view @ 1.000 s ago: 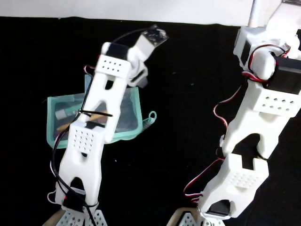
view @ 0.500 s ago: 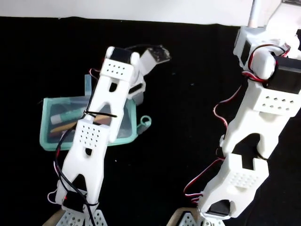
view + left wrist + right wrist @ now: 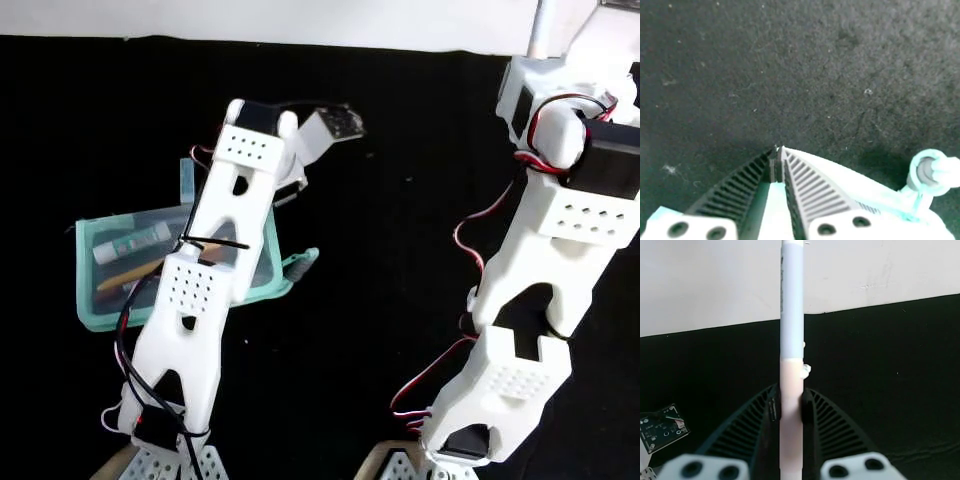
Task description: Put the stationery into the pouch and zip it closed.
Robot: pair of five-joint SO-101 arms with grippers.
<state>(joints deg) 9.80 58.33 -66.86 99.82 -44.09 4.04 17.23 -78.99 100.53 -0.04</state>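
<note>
The left claw is pinched shut on the edge of the pouch, its ribbed fingers meeting at the tips with pale mint fabric caught between and beside them. The pouch lies flat on the black table, partly under the left arm. It is see-through with a mint border. Inside it lie a white tube and an orange pencil side by side. The zipper pull (a small ring on a mint tab) sits off one corner of the pouch, resting on the table.

The right claw is clamped around a pen, which stands straight out between the fingers. Its lower part is pinkish and its upper part pale blue-white. That arm is well apart from the pouch, near the white wall.
</note>
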